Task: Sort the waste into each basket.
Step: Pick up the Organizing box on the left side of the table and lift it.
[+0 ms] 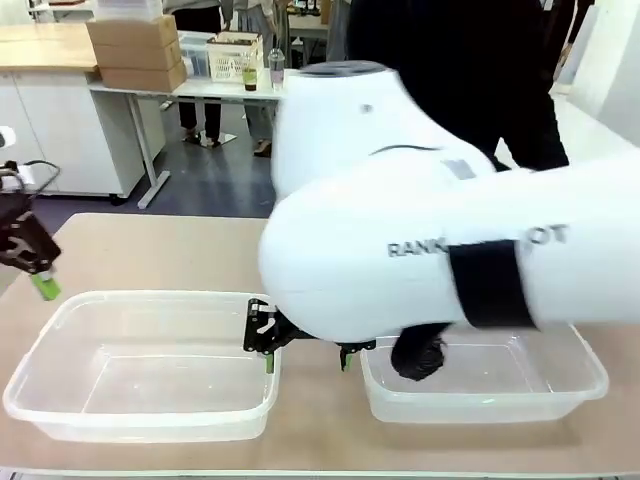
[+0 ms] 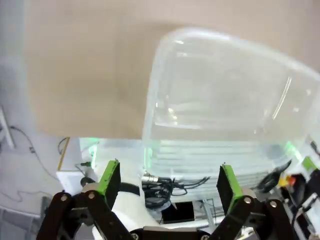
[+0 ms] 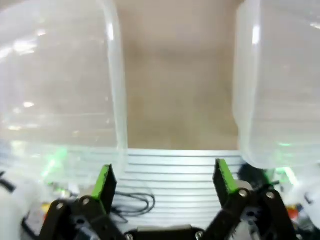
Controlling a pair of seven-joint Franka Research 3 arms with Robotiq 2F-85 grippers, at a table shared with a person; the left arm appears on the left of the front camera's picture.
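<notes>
White right arm (image 1: 420, 250) reaches across the front. Its right gripper (image 1: 306, 360) hangs with jaws spread wide over the gap between two clear plastic tubs on the counter (image 1: 150, 250): left tub (image 1: 140, 425) and right tub (image 1: 470, 408). Left gripper (image 2: 168, 180), jaws likewise released, hovers by the left tub's far outer corner.

Right arm (image 1: 350, 200): grey lettering, partly covered, reads "RANK" and "OT".

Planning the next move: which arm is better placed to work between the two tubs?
Probably the right: the right gripper, open, hangs at the gap between the left tub and right tub. The left gripper, also open, is off by the left tub's outer corner.
</notes>
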